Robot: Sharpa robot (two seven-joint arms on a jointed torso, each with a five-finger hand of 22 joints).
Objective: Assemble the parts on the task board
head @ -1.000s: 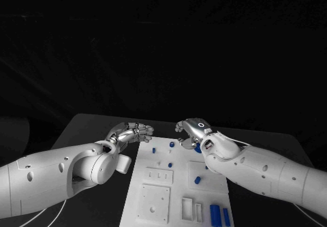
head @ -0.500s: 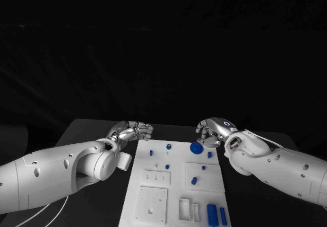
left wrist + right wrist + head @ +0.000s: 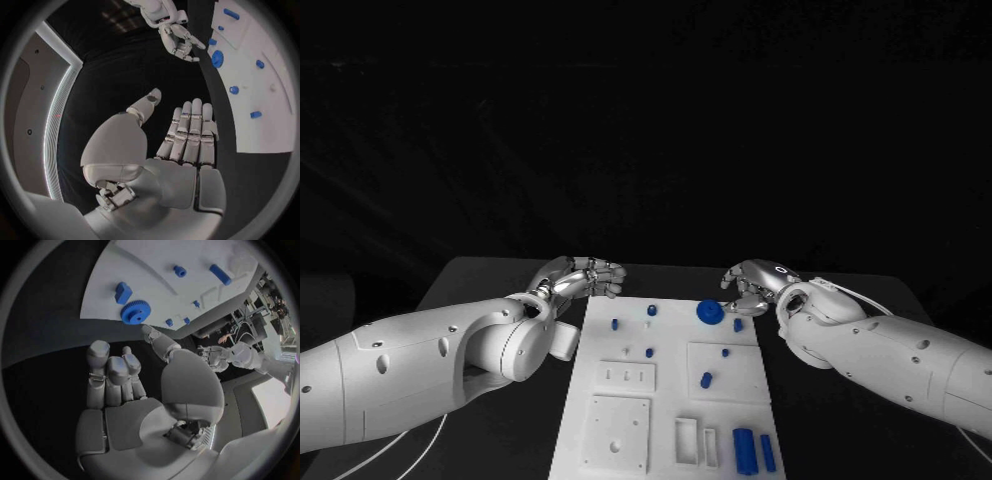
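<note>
While both hands hover at the far end of the task board (image 3: 668,400), neither has a part in its grasp, so the step in hand looks like choosing and reaching for the next piece. At the board's far-left corner, just off its edge above the tabletop (image 3: 473,280), the left hand (image 3: 581,277) is empty, its fingers (image 3: 187,132) stretched out side by side and the thumb held apart. It would do well to stay off the board so it does not knock the small blue pegs (image 3: 651,311) standing near that corner. Further right, the blue gear (image 3: 711,312) lies flat on the board's far end, with a small blue block (image 3: 123,292) just beside it. Right of the gear, the right hand (image 3: 754,285) is also empty, its fingers (image 3: 109,372) loosely bent with gaps between them, close to the gear but apparently not touching it. If the gear is the target, the fingertips should close on its toothed rim from opposite sides and lift it straight up, clear of the neighbouring block. Two blue bars (image 3: 754,450) rest at the board's near-right end, well apart from both hands. No brand, label or writing can be read anywhere.
</note>
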